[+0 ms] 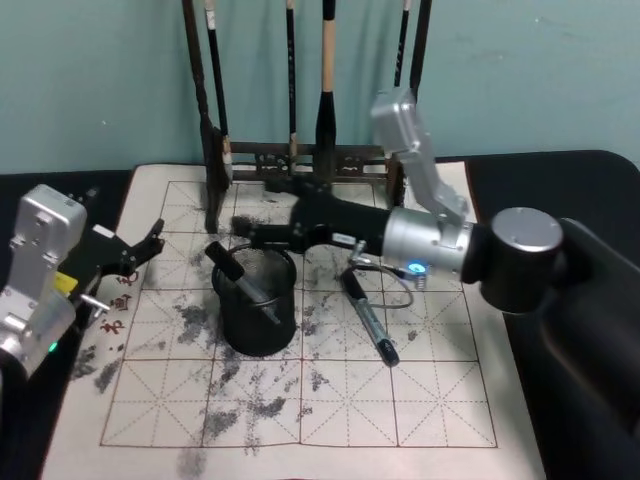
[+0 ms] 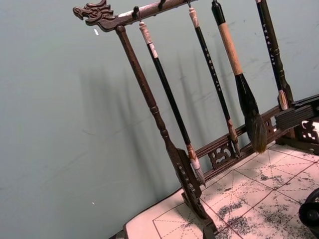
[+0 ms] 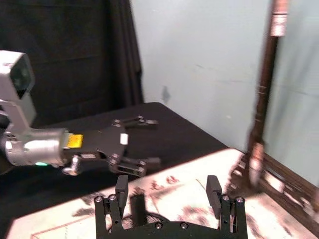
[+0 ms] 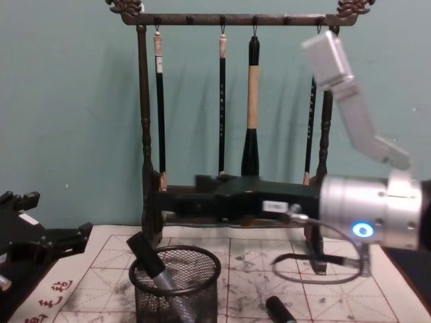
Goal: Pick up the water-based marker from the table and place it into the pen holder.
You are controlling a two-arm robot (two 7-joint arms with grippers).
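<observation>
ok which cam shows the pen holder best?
Head view: whole pen holder from above, with a marker leaning inside. Chest view has it side-on, bottom cut off by the frame edge. Left wrist view catches a dark curved sliver that may be its rim.

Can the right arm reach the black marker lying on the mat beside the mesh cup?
Probably yes: the black marker lies uncovered on the cream mat right of the black wire-mesh pen holder, and the right gripper, jaws open, hovers near it.
</observation>
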